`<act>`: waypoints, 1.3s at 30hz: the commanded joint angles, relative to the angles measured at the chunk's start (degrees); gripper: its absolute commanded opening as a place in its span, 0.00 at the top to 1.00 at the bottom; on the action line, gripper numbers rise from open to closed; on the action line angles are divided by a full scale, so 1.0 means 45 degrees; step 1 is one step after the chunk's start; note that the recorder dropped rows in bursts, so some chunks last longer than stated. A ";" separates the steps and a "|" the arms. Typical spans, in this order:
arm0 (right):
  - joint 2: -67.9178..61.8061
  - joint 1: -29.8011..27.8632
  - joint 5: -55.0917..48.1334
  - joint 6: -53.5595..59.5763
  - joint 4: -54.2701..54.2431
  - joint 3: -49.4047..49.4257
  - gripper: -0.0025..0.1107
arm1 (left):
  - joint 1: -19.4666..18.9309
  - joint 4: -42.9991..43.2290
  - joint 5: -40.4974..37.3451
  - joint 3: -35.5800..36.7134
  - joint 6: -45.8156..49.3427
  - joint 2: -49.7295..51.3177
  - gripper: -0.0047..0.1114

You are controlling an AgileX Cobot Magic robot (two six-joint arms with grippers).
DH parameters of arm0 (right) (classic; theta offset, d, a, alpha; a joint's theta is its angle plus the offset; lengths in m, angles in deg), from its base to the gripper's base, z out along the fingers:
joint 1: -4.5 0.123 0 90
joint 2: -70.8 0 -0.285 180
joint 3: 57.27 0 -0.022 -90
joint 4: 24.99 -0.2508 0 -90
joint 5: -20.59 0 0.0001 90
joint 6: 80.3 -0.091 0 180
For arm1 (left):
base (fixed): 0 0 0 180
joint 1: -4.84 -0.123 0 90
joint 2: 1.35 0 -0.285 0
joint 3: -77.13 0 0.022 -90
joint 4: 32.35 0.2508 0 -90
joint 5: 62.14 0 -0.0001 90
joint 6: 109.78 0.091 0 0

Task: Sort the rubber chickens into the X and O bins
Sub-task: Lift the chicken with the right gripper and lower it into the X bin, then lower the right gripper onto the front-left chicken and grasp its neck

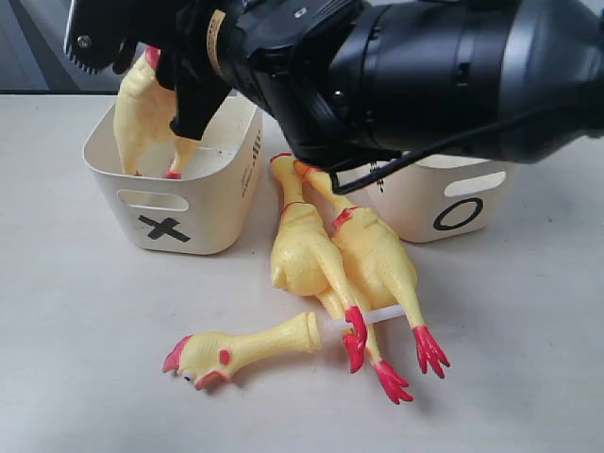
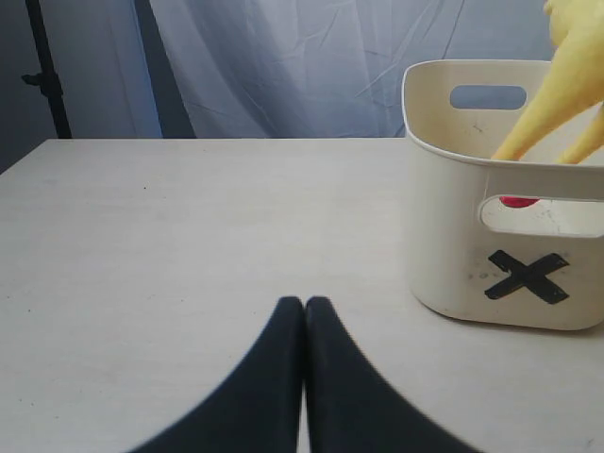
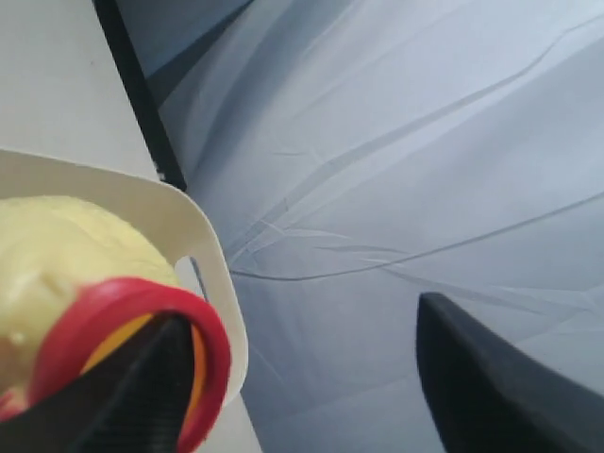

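Note:
The headless chicken body (image 1: 142,113) hangs feet-down inside the X bin (image 1: 193,203), and its red-rimmed hole (image 3: 142,300) is hooked over one finger of my right gripper (image 3: 302,316). That gripper's jaws stand wide open, with the other finger well away from the toy. Two whole chickens (image 1: 302,250) (image 1: 377,260) lie side by side on the table between the bins. The loose head-and-neck (image 1: 241,347) lies in front of them. The O bin (image 1: 453,203) stands at the right, partly behind the arm. My left gripper (image 2: 304,302) is shut and empty, well above the table beside the X bin (image 2: 472,245).
The big black right arm (image 1: 425,66) crosses the top of the exterior view and hides the back of both bins. A grey cloth backdrop (image 2: 283,66) hangs behind the table's far edge. Bare tabletop (image 2: 189,236) lies in front of the left gripper.

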 commanded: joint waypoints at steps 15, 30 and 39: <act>-0.0671 0.0851 -0.2146 0.1764 -0.1623 -0.0558 0.45 | 0.0058 0.0079 0.0120 -0.0026 -0.0036 -0.0060 0.96; -0.0849 0.0399 -0.2235 0.1049 -0.5208 -0.2017 0.67 | 0.0058 0.0079 0.0120 -0.0026 -0.0036 -0.0060 0.96; -0.0456 0.0245 -0.3929 0.3303 -0.5607 -0.2120 0.68 | 0.0058 0.0079 0.0120 -0.0026 -0.0036 -0.0060 0.96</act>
